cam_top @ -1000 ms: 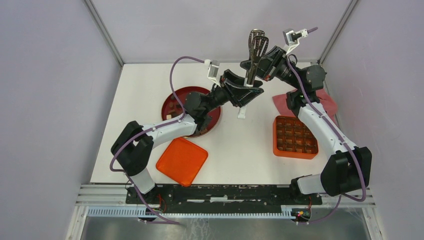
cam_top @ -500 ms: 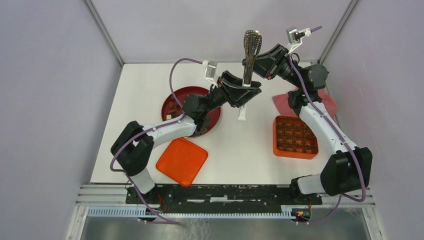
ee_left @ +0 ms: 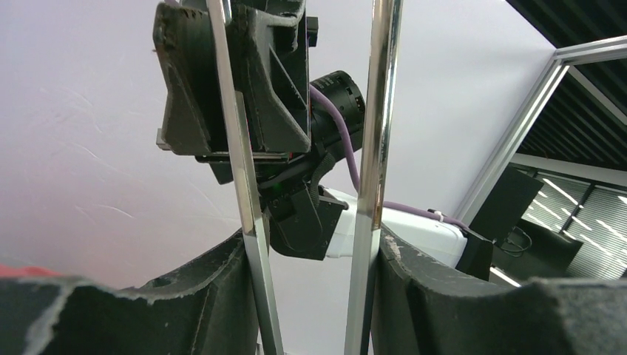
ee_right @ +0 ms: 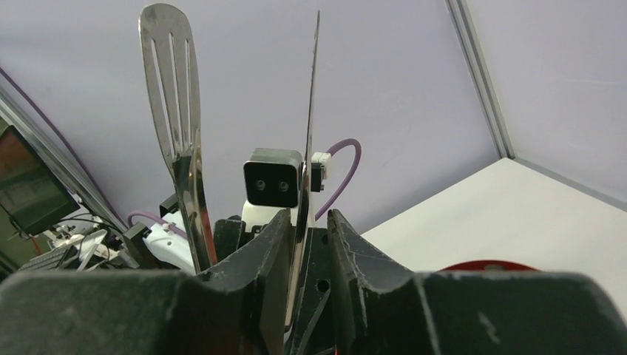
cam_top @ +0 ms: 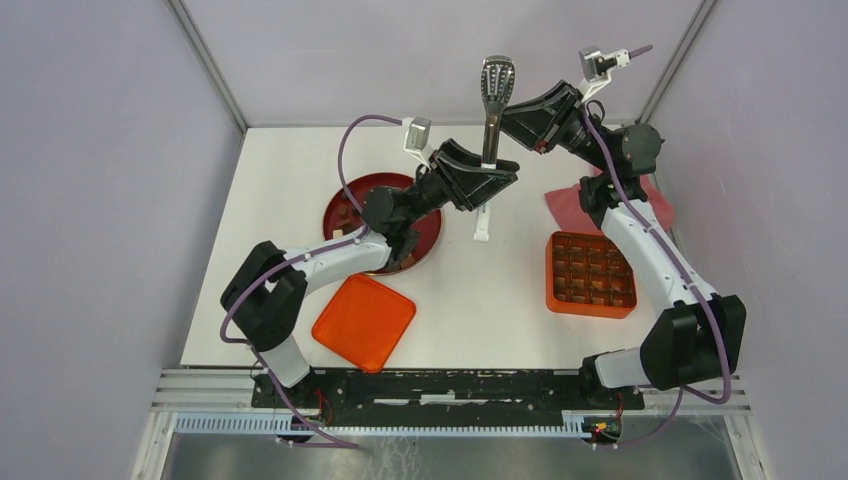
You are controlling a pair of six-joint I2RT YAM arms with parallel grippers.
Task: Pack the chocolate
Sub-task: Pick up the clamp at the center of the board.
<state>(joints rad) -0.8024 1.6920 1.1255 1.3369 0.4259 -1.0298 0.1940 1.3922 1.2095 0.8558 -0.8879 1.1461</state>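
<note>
Metal tongs (cam_top: pixel 493 100) with slotted ends stand upright in the air above the back of the table. My left gripper (cam_top: pixel 488 178) is shut on the tongs lower down, its fingers (ee_left: pixel 200 296) pressing both arms (ee_left: pixel 370 185) from outside. My right gripper (cam_top: pixel 512 122) is slightly open around one arm (ee_right: pixel 310 111) higher up; the other slotted arm (ee_right: pixel 174 111) stands free to its left. A few small brown and tan chocolate pieces (cam_top: pixel 345 215) show on the dark red plate (cam_top: pixel 345 190), which my left arm mostly hides. The orange grid box (cam_top: pixel 590 272) sits at the right.
An orange square lid (cam_top: pixel 364 321) lies near the front left. A pink cloth (cam_top: pixel 563 206) lies behind the box, under my right arm. The white handle end of the tongs hangs in the air beside the plate. The plate rim shows in the right wrist view (ee_right: pixel 480 265).
The tongs have turned from tilted to upright and risen a little. My right gripper has opened a little; my left gripper has lifted slightly.
</note>
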